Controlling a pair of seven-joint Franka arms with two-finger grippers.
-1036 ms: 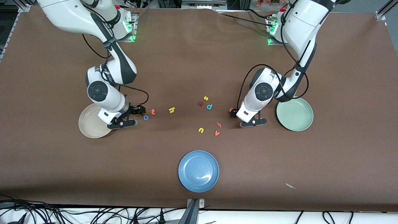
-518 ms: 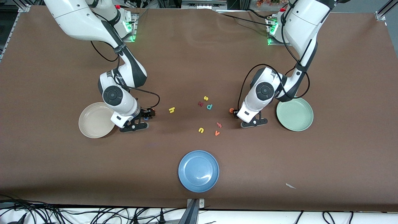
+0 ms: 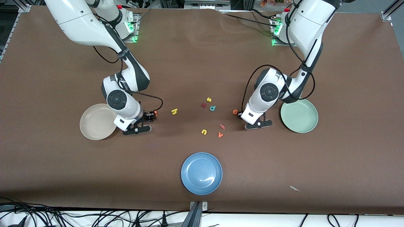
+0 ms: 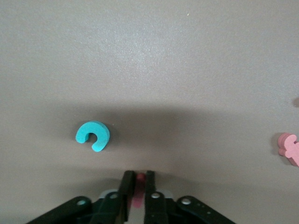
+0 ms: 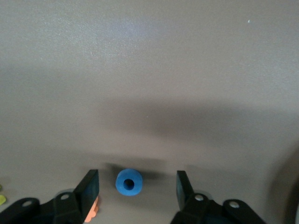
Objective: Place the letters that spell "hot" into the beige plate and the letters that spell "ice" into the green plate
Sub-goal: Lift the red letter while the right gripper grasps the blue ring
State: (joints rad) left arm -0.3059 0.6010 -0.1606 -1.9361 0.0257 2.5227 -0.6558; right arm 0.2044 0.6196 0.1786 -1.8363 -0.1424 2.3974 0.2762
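Fingers (image 4: 127, 184) pinching dark red i (image 4: 138, 178)

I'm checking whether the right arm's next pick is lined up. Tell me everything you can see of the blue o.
The blue o is a small, thick, matte ring, foam by its look, with a round hole through the middle. It lies flat on the brown table, hole facing up, between the fingers of the open right gripper. Neither finger appears to touch it. The orange t lies beside one finger.
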